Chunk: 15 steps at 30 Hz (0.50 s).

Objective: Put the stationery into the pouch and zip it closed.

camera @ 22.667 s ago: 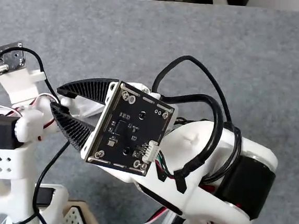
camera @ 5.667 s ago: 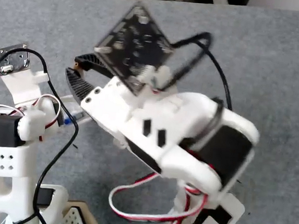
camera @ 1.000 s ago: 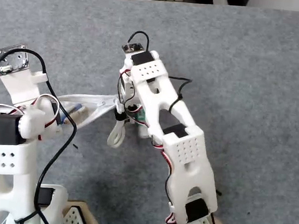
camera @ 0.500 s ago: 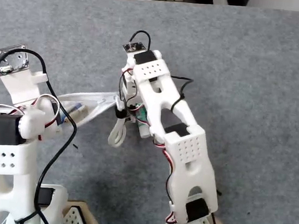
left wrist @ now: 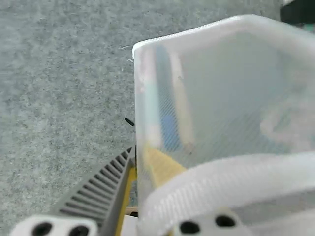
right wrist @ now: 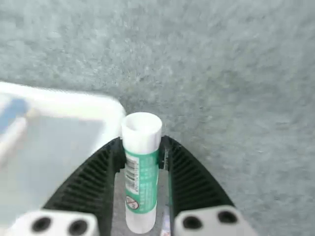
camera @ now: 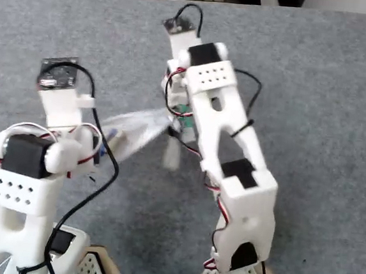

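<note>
— Biggest first?
— Grey table (camera: 341,93): a broad open stretch right of the arms and on toward the far edge, with dark clutter past that edge.
— Then?
— Right arm (camera: 231,141), reaching from the near edge out to mid-table. Left arm (camera: 25,181) close beside it, standing on a tan board (camera: 104,265) at the near edge.
— And the pouch?
— Between the two arms. Pouch (camera: 136,128) clear and pale, blurred from above, its far end tucked under the right arm. Up close against the left wrist camera (left wrist: 221,98).
— Held?
— Pinched at one edge by the left gripper (left wrist: 157,152). One ribbed jaw just beside that edge, the other hidden beneath the plastic.
— Inside?
— Pens (left wrist: 167,118), one blue and one pale, lying side by side; too blurred for more.
— Smallest?
— Glue stick (right wrist: 140,167), green and white, squeezed upright between the jaws of the right gripper (right wrist: 141,142). White cap just beside the pouch's corner (right wrist: 54,142); touching or not, cannot tell.
— Anything in the way?
— Little gap between the two arms; plain grey on the glue stick's other side.
</note>
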Tool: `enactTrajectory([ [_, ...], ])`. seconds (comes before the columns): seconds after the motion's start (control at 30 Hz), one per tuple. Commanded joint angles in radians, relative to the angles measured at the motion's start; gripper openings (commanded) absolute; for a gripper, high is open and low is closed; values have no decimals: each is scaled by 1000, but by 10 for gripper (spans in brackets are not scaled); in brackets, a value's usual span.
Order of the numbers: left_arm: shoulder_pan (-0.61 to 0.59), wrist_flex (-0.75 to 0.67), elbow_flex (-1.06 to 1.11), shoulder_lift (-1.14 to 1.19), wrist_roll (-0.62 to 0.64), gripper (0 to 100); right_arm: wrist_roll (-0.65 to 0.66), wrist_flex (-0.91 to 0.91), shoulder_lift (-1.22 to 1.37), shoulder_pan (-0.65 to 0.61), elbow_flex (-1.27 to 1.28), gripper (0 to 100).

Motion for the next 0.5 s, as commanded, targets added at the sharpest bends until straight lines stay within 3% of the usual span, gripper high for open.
enactTrajectory([
  [0.0, 41, 20, -30, -2, -3, 28, 55, 25, -154, 26, -28, 11],
  [0.23, 39, 20, -30, 0, -6, 28, 143, 15, -372, 66, -36, 12],
  [0.47, 39, 20, -30, 5, -9, 28, 141, -12, -555, 41, -30, 12],
])
